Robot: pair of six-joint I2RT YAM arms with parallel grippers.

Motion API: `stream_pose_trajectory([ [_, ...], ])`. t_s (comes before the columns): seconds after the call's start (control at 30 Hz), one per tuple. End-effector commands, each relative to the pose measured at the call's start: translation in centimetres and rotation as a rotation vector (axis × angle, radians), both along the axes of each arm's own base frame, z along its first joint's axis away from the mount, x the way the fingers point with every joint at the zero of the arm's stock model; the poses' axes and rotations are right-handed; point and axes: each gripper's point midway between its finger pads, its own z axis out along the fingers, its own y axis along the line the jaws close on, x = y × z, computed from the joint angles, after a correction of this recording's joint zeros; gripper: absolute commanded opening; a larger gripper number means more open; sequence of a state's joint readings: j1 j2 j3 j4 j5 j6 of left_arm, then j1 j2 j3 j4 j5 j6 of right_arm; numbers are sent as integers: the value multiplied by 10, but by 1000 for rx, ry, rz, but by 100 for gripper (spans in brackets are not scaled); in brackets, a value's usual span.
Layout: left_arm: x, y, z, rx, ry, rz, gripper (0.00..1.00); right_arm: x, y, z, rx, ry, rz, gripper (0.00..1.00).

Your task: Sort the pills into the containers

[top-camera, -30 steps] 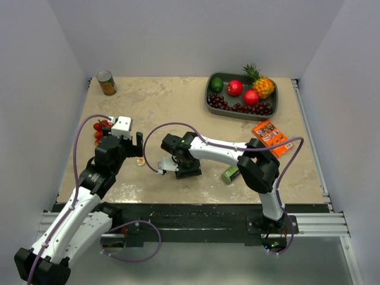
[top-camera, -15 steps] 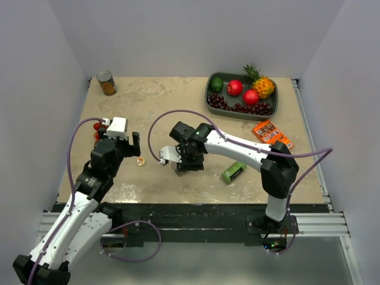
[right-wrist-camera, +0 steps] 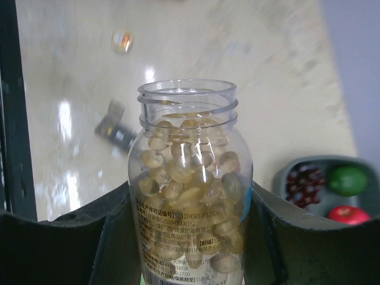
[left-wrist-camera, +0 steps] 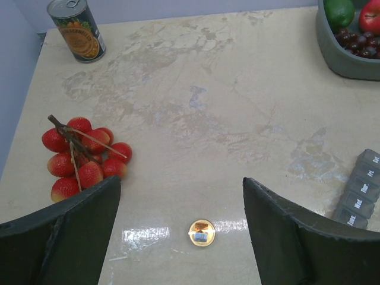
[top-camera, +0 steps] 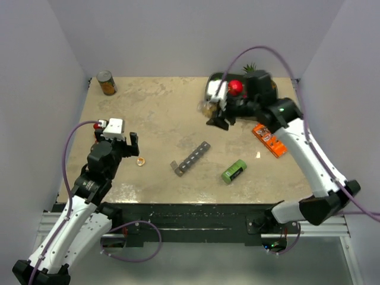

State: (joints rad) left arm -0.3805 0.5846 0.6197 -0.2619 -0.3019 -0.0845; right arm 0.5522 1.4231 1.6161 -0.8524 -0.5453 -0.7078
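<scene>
Beige marbled tabletop (top-camera: 166, 107), carrying all items. Right gripper (right-wrist-camera: 190, 208): raised over the far right of the table, just beside the dark grey plastic fruit tray (left-wrist-camera: 350, 65). Its jaws are partly closed onto the small clear plastic bottle (right-wrist-camera: 189, 178), one finger on each side of the lower body. Left gripper (left-wrist-camera: 181, 199): jaws spread wide, holding nothing, hovering above a small round golden disc (left-wrist-camera: 202, 233), likely the bottle's cap. Long narrow grey plastic pill organiser (top-camera: 191, 158): a row of small square lidded compartments, lying diagonally near the table's middle front, well apart from the bottle. The lids carry printed lettering and look shut, though the near end seems turned up and is too small to judge. Bottle: uncapped, threaded neck, printed label low down, filled nearly to the neck. Tiny yellowish-amber oval pills (right-wrist-camera: 181, 169): glossy, translucent, heaped loose inside the bottle; none seen on the table or in the organiser. Handling, by judgement: the bottle is light, stiff and smooth-walled, so apt to slip or twist under a light squeeze. It is best taken at mid-body, clear of the neck. The pills look slick and free-rolling, too small to pinch. They will likely tumble out several at once, so tipping over a compartment calls for a slow, shallow tilt. Sorting already begun.
</scene>
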Motion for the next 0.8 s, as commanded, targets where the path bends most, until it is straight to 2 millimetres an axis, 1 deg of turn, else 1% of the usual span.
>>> stream_pose_trajectory([
  [0.0, 4, 2, 5, 3, -40, 9, 88, -34, -9, 169, 497, -153, 152, 2],
  [0.03, 4, 1, 5, 4, -40, 7, 88, -40, -14, 185, 555, -148, 169, 2],
  [0.07, 5, 1, 4, 3, -37, 5, 88, -59, -23, 220, 656, -146, 232, 2],
  [0.1, 5, -1, 4, 2, -33, -3, 88, -67, -24, 224, 686, -108, 268, 2],
  [0.13, 5, -1, 2, 2, -28, -4, 88, -79, -26, 233, 708, -99, 315, 2],
  [0.17, 5, -2, 2, 1, -26, -7, 88, -95, -27, 247, 736, -101, 372, 2],
  [0.2, 5, -3, 2, -1, -28, -11, 88, -100, -27, 240, 732, -86, 392, 2],
  [0.27, 4, -2, 3, -4, -31, -11, 88, -95, -27, 230, 726, -62, 389, 2],
  [0.3, 4, -3, 3, -3, -32, -13, 88, -90, -27, 221, 724, -36, 375, 2],
  [0.37, 4, -3, 4, -3, -34, -16, 88, -88, -27, 213, 721, -29, 359, 3],
  [0.4, 4, -4, 3, -3, -34, -21, 88, -81, -27, 206, 714, -22, 326, 3],
  [0.43, 4, -4, 4, -4, -38, -22, 88, -68, -26, 199, 709, -21, 267, 3],
  [0.47, 4, -5, 4, -5, -38, -25, 88, -54, -26, 174, 656, -16, 213, 3],
  [0.53, 4, -6, 5, -6, -39, -33, 88, -32, -24, 139, 611, 8, 141, 3],
  [0.6, 4, -7, 6, -8, -41, -40, 88, -22, -22, 83, 491, 40, 103, 4],
  [0.63, 4, -7, 6, -8, -44, -41, 88, -27, -11, 63, 436, 51, 118, 4],
  [0.67, 4, -7, 7, -7, -45, -43, 88, -21, -10, 31, 336, 51, 92, 4],
  [0.7, 3, -8, 8, -8, -48, -44, 88, -25, -6, 6, 283, 75, 97, 4],
  [0.73, 3, -8, 9, -7, -53, -46, 88, -34, 2, -9, 246, 88, 132, 4],
  [0.77, 3, -8, 9, -6, -53, -46, 88, -35, 3, -28, 197, 90, 154, 4],
])
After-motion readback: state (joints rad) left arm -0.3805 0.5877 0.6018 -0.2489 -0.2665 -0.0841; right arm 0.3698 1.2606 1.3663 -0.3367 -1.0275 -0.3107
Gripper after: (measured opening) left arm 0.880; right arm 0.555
